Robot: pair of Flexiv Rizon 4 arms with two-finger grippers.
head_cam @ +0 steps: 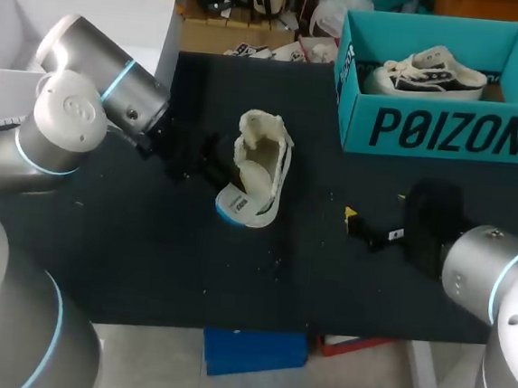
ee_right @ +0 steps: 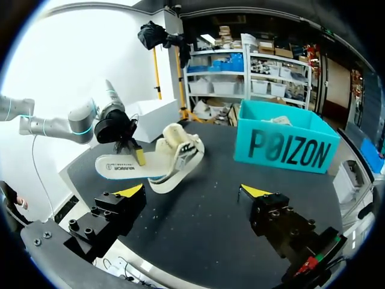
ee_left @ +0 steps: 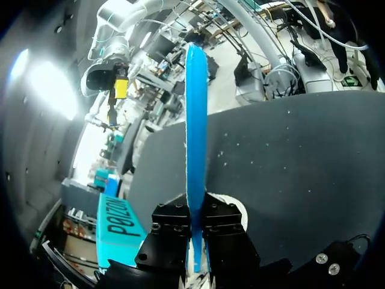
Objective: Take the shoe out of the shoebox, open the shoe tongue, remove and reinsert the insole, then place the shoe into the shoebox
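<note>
The place looks like a robotics lab or a workshop. Two grey industrial arms, the left arm (head_cam: 76,105) at 9 o'clock and the right arm (head_cam: 497,278) at 4 o'clock, stand at a black work table (head_cam: 144,266). A teal shoebox (head_cam: 446,133) sits on it at 1 o'clock.

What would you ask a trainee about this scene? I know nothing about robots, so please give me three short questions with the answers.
1. True or false: the right gripper is shut on the white shoe lying on the table.
2. What is the left gripper shut on? A) the insole B) a shoelace C) the shoebox wall
3. What lies inside the teal shoebox?
Key: 1 false: it is open, empty and apart from the shoe. 2 A. 3 a second shoe.
</note>
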